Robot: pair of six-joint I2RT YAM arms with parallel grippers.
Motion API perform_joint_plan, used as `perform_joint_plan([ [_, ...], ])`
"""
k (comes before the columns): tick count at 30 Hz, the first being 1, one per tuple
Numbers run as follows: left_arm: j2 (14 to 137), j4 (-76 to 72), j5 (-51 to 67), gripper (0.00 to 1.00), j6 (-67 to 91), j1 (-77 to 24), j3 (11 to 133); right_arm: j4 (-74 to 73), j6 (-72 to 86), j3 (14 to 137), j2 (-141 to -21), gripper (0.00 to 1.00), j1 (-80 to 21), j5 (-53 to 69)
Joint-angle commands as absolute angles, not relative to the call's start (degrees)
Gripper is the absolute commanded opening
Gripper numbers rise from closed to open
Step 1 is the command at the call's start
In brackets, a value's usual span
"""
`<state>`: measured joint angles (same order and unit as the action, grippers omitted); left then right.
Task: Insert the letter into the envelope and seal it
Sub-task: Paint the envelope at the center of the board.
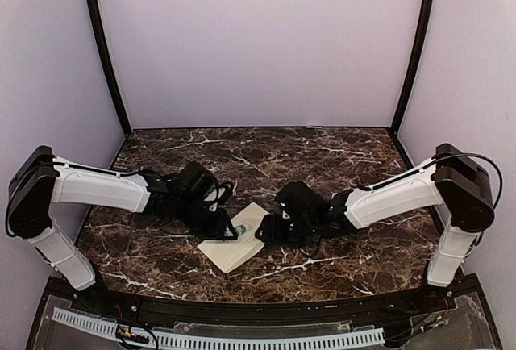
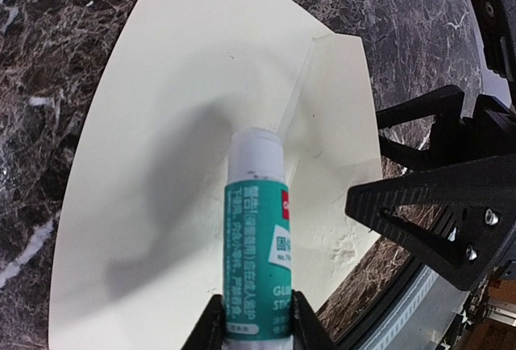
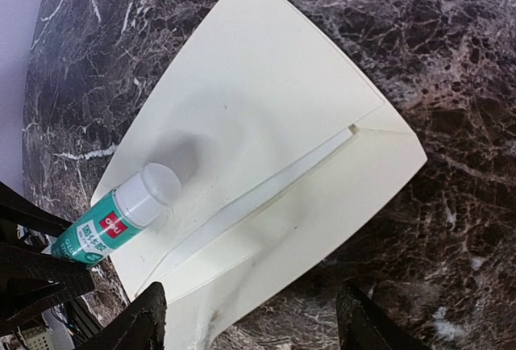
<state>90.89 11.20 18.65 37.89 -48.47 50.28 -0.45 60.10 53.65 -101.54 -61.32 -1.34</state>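
glue stick (image 2: 256,237) clamped in left tool (image 2: 256,322), white tip ahead over envelope (image 2: 161,108); right tool (image 3: 254,318) wide, empty, envelope just ahead.

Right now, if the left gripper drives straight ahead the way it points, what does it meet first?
The glue stick in the left gripper leads: its white tip would likely touch the envelope first, though how much gap remains is unclear.

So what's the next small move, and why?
Probably close the right gripper on the envelope's near edge to hold it: its jaws stand open above the envelope, the flap's edge looks lifted, and the glue stick in the left gripper sits beside the flap, not on it.
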Motion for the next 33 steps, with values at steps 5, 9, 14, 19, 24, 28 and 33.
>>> perform_joint_plan([
  [5,93.6,11.1,19.0,0.0,35.6,-48.1,53.8,-3.6,59.8,56.9,-104.8,0.51,-59.8,-3.0],
  [9,95.2,11.3,19.1,0.0,35.4,-48.1,55.0,-4.9,59.7,57.6,-105.6,0.31,-59.5,-3.6],
  [14,97.3,12.0,18.2,0.0,35.0,-48.0,56.6,-5.1,60.0,57.7,-105.8,0.13,-59.5,-3.6],
  [19,98.2,13.0,16.3,0.0,35.5,-48.0,56.9,-5.5,60.3,57.8,-106.0,0.02,-59.5,-3.8],
  [24,98.9,13.0,15.7,0.0,35.5,-48.0,57.1,-5.5,60.3,57.9,-106.5,0.0,-59.5,-3.7],
  [28,99.2,13.7,15.8,0.0,35.4,-48.0,57.0,-5.9,60.4,58.1,-106.5,0.0,-59.4,-3.9],
  [33,98.1,14.3,16.5,0.0,35.0,-48.0,55.0,-6.1,60.5,58.3,-106.8,0.0,-59.4,-4.3],
])
